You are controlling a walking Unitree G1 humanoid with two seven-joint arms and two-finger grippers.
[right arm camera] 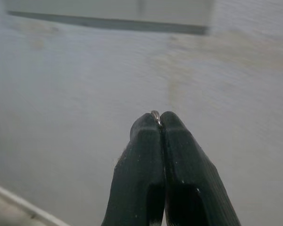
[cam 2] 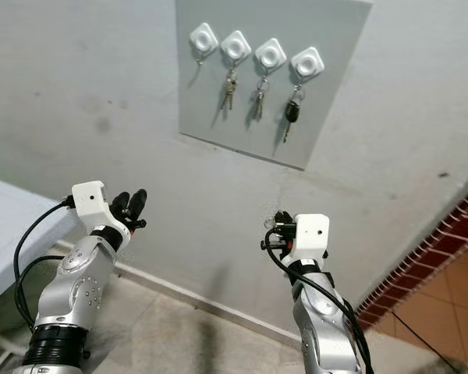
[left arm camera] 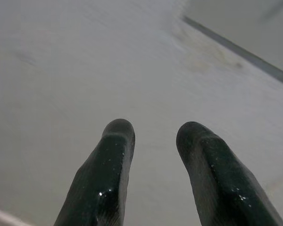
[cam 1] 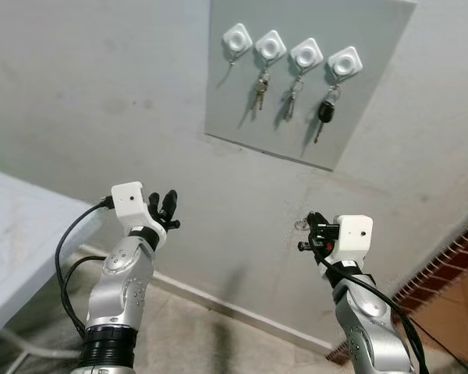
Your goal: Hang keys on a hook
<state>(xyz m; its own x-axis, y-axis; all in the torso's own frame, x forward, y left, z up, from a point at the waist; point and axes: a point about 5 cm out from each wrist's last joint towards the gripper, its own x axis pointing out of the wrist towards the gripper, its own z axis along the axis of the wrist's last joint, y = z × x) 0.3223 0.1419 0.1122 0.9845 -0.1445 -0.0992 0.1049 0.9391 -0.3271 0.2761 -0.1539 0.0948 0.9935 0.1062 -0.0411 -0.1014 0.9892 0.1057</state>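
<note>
A grey board on the wall carries a row of white hooks. The leftmost hook is bare. The second holds a bunch of keys, the third another bunch, and the fourth a black car key. My right gripper is raised below the board, well short of it, shut on a thin metal key ring that peeks out between the fingertips; the keys themselves are hidden. My left gripper is held up at lower left, open and holding nothing, facing bare wall.
A white table juts in at the left, close to my left arm. A pale baseboard runs along the foot of the wall. Red brick edging and orange floor tiles lie at the lower right.
</note>
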